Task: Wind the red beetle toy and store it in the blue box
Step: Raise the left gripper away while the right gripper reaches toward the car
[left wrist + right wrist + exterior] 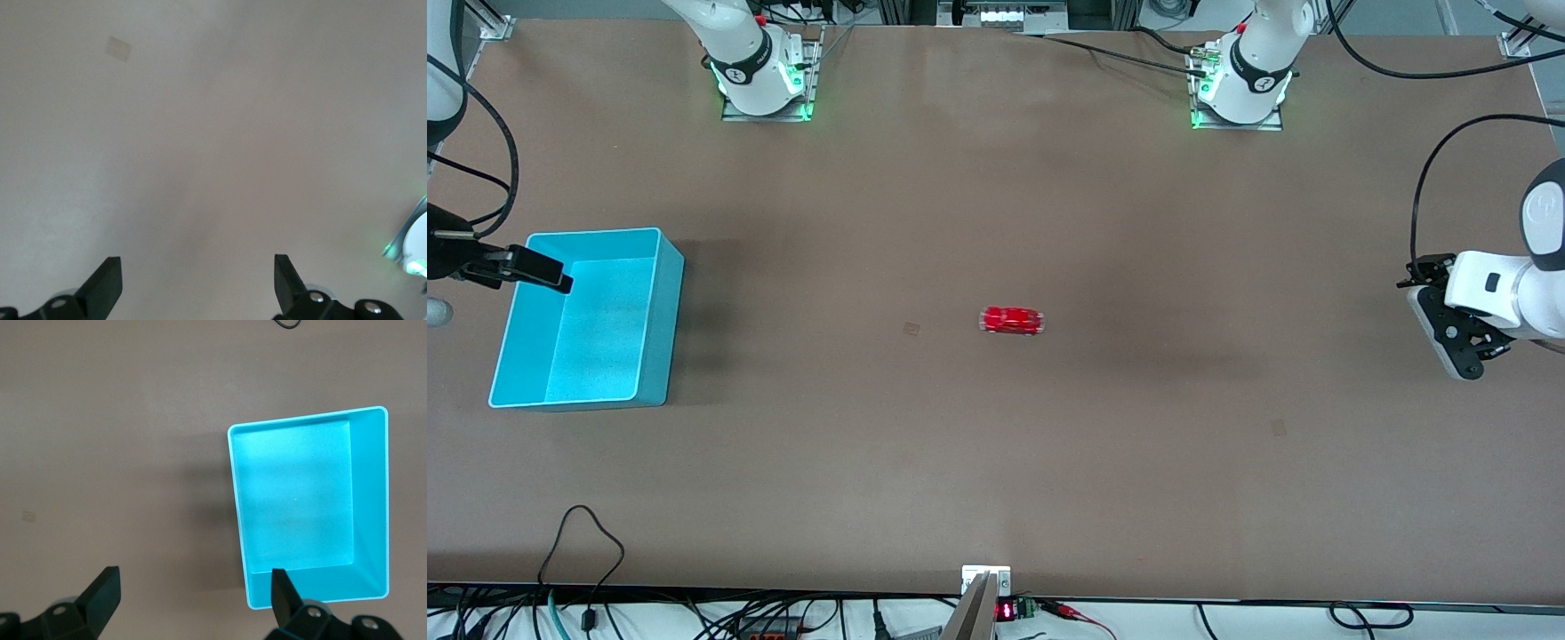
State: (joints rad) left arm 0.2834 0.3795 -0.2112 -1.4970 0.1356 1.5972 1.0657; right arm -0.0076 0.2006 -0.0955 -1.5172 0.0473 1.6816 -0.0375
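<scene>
Red beetle toy (1011,321) alone at mid-counter, blue box (660,313) at the right arm's end.

The toy rests on the brown counter (996,444), well apart from the box. The right tool (192,593) hangs spread over the box's edge; the left tool (197,283) hangs spread over bare counter at the left arm's end.

Brown table (996,462) carries red beetle toy (1011,321) mid-table and blue box (660,311) well apart at the right arm's end, both resting directly on it.
</scene>
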